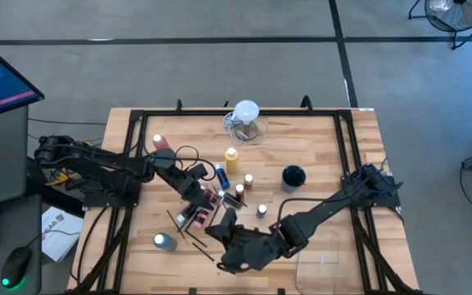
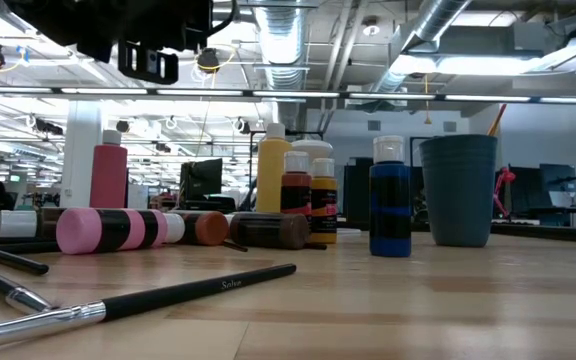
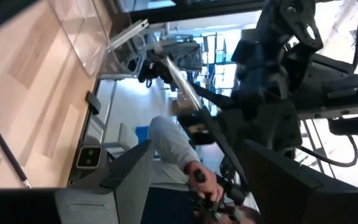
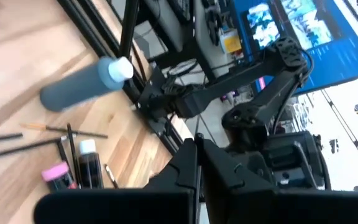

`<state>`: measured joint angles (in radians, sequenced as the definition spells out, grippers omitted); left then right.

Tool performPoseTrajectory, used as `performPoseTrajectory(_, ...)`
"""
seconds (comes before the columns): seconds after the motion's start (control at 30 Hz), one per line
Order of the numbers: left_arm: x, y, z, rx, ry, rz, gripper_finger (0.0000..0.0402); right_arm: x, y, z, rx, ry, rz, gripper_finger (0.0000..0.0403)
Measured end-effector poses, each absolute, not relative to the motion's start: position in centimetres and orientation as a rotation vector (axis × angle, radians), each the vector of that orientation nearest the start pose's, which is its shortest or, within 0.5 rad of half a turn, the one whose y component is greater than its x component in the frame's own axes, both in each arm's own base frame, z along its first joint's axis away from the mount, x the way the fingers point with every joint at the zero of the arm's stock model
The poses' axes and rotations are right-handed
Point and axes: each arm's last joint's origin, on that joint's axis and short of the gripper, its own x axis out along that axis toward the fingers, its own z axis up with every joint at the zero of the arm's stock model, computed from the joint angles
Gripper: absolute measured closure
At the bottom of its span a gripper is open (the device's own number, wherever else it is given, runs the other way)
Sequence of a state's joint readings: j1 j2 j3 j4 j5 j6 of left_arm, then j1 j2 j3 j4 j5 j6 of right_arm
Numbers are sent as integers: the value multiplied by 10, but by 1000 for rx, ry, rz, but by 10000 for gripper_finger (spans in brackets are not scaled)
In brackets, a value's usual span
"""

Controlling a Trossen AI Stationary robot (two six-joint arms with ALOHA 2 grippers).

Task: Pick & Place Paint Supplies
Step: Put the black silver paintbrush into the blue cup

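Wooden table (image 1: pixel 318 172) strewn with paint bottles (image 2: pixel 309 205), open office beyond.

Left claw (image 1: pixel 197 190) hangs with fingers spread above the bench's middle; right claw (image 1: pixel 226 223), fingers pressed together, reaches toward the left arm's side.
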<state>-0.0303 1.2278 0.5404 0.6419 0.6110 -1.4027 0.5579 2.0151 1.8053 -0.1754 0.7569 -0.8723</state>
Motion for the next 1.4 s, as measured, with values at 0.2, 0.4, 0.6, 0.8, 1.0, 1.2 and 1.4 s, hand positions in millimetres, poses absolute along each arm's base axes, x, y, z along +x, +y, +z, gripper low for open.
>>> performPoseTrajectory(0.2, 250, -25, 240, -1319, 457, -508, 170, 410, 229, 319, -1086, 357, -67, 403)
performPoseTrajectory(0.4, 250, -26, 240, -1301, 447, -512, 170, 414, 223, 320, -1071, 342, -63, 403)
performPoseTrajectory(0.6, 250, -26, 241, -1302, 442, -513, 170, 417, 219, 320, -1071, 349, -72, 403)
performPoseTrajectory(0.8, 250, -20, 242, -1329, 421, -492, 174, 419, 213, 320, -1077, 358, -82, 403)
performPoseTrajectory(1.0, 251, -14, 242, -1335, 399, -474, 202, 420, 210, 320, -1078, 364, -89, 403)
performPoseTrajectory(1.2, 251, -12, 243, -1331, 390, -479, 241, 422, 206, 320, -1080, 372, -95, 403)
performPoseTrajectory(1.4, 251, -12, 244, -1326, 378, -483, 265, 428, 195, 319, -1076, 388, -119, 403)
